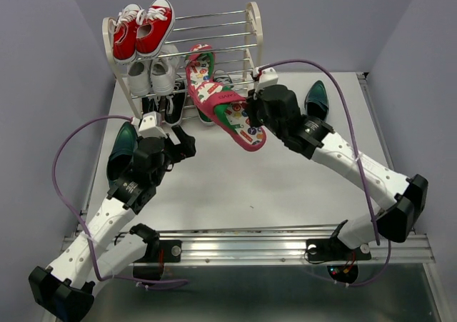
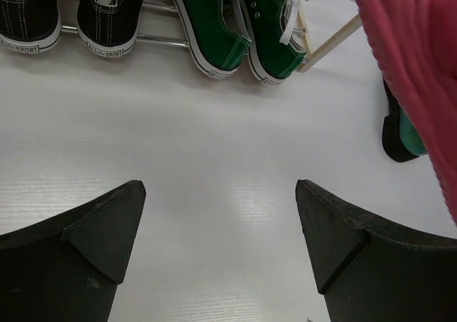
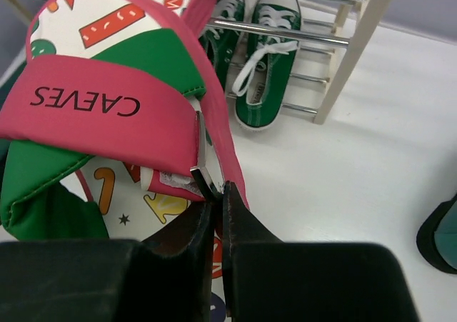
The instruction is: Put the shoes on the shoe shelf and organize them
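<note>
The right gripper [image 3: 218,193] was pinched almost closed on the pink strap of a flip-flop [image 1: 239,118], which hung tilted just in front of the right half of the shoe shelf [image 1: 254,23]; whether a second one hung with it was hard to tell. The left gripper [image 2: 220,193] stood spread wide and empty near the green sneakers [image 2: 214,29] on the bottom tier. Doing this well would likely mean levelling the sole, sliding it onto free rods, then letting go.

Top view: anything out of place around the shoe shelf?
Yes. One teal dress shoe lies on the table left of the shoe shelf, its mate right. The flip-flop dangles tilted from the right gripper by its strap.
</note>
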`<state>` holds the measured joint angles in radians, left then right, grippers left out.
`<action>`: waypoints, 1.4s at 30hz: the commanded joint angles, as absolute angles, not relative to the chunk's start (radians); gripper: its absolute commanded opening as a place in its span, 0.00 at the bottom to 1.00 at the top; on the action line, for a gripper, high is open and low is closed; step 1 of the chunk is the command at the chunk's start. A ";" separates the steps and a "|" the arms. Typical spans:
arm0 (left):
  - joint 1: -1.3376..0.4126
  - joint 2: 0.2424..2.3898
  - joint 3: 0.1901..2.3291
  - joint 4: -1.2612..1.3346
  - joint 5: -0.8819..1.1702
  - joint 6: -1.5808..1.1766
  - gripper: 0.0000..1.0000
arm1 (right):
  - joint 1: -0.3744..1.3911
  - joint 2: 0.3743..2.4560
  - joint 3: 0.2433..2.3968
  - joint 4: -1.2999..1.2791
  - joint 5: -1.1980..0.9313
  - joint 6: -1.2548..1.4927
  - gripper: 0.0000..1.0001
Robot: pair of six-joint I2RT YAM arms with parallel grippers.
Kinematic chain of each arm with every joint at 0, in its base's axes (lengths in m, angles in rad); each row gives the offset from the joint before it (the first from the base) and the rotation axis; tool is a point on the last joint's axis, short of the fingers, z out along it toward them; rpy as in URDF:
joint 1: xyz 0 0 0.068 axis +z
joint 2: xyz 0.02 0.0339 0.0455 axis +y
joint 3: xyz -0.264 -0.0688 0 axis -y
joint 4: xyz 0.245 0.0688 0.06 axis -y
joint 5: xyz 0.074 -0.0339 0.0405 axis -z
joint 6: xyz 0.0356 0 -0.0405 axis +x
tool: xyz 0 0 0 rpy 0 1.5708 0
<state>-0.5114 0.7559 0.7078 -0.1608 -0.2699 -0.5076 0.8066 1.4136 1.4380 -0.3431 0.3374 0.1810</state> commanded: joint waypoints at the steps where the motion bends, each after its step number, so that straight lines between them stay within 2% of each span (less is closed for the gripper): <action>1: -0.518 0.738 0.741 -0.149 -0.305 -0.511 0.99 | 0.798 1.488 1.551 -0.304 0.475 0.216 0.01; 4: -0.518 0.738 0.747 -0.155 -0.311 -0.511 0.99 | 0.788 1.549 1.608 -0.304 0.552 0.230 0.01; 11: -0.517 0.732 0.745 -0.156 -0.325 -0.511 0.99 | 0.744 1.611 1.649 -0.302 0.558 0.241 0.01; 26: -0.517 0.756 0.750 -0.152 -0.328 -0.508 0.99 | 0.663 1.581 1.646 -0.302 0.557 0.265 0.01; 42: -0.517 0.752 0.746 -0.158 -0.337 -0.511 0.99 | 0.653 1.755 1.833 -0.242 0.679 0.409 0.01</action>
